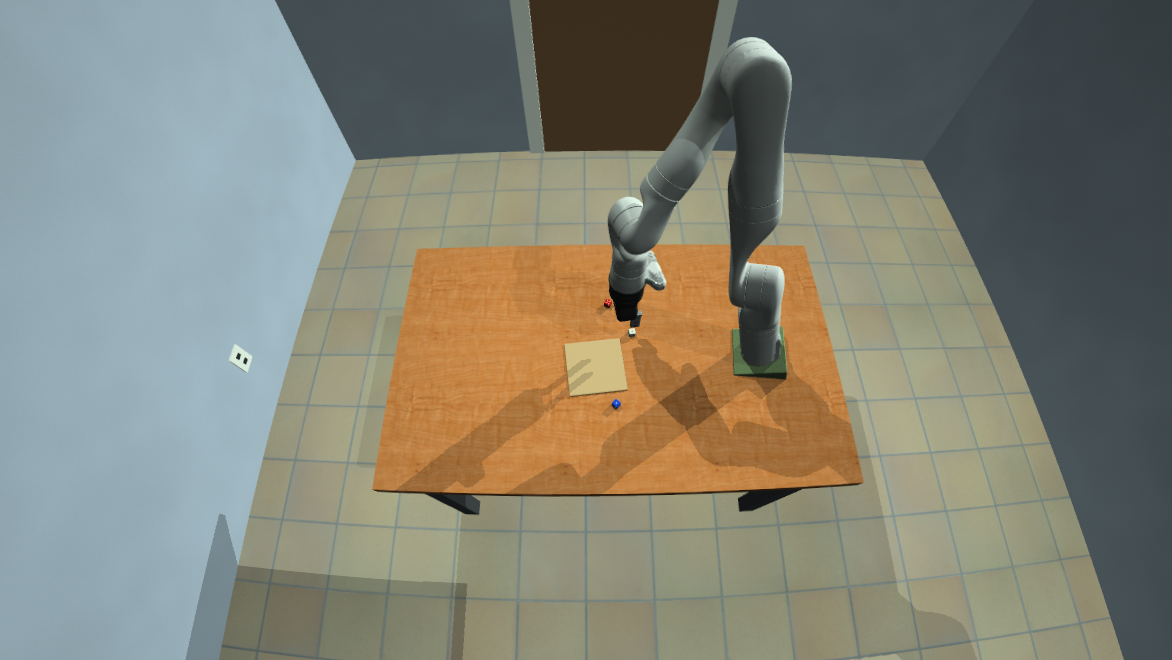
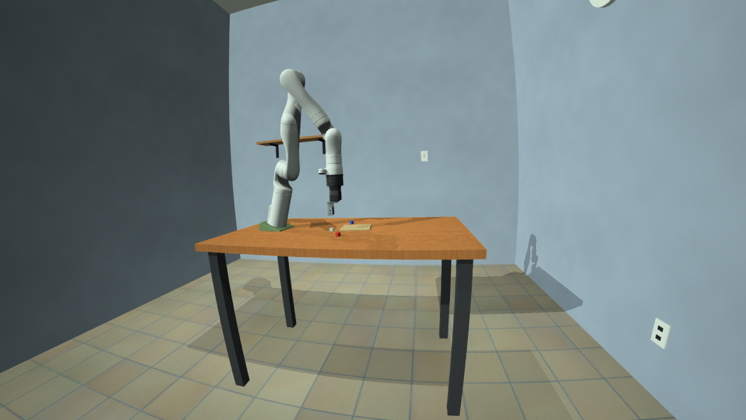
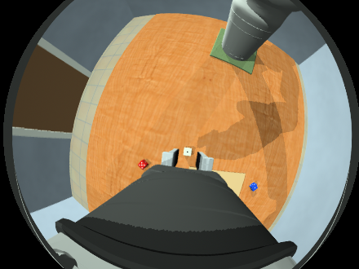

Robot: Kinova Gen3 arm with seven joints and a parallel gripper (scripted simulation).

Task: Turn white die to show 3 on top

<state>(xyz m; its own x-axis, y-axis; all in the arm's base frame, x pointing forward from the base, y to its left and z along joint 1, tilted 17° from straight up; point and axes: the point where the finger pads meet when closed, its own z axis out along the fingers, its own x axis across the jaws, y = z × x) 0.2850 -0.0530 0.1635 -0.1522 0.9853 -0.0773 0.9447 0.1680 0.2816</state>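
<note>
White die (image 1: 632, 331) stands apart: mat (image 1: 596, 366) just beside, red die (image 1: 607, 303) near (blue die (image 1: 615, 404) well apart).

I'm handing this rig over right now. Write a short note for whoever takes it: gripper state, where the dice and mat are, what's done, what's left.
Gripper: partly open, empty, hanging above the white die.
White die: on the bare table, just off the mat near its corner; top face too small to read.
Red die and blue die: on the table, apart from the mat and each other.
Mat: flat, with no die on it.
Done: lined up over the white die.
Left: descend, grasp, turn 3 up, set it fully on the mat, release.
</note>
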